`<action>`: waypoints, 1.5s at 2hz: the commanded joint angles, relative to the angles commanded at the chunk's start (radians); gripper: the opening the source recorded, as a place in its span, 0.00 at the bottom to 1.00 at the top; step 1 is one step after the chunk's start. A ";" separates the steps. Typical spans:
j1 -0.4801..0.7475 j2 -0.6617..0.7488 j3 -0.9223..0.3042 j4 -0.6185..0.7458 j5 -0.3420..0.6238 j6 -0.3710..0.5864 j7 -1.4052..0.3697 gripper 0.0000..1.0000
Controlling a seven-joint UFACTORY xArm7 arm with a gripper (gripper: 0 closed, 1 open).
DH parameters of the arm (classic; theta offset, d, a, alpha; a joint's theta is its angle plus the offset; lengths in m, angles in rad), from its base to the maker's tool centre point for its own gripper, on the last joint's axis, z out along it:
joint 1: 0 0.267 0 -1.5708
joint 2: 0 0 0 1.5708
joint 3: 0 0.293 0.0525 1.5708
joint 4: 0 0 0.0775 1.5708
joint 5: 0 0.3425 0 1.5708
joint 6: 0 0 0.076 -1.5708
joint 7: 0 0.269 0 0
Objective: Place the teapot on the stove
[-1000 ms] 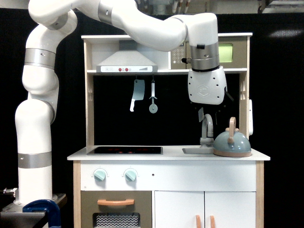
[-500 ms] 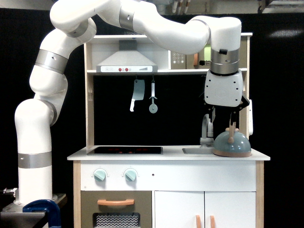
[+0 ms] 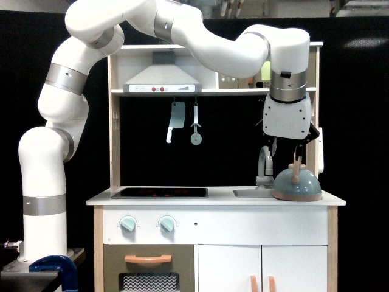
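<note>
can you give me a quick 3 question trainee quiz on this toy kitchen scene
1. True or false: the teapot already sits on the stove.
2. Which lies nearer the teapot: A) the stove, B) the sink?
3. Fill in: the gripper is right above the teapot's ____.

Key:
1. False. It rests on the counter at the exterior view's right end.
2. B
3. Handle. The jaws are not closed on it.
</note>
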 joint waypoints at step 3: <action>0.024 0.123 0.149 0.130 -0.014 -0.115 0.161 1.00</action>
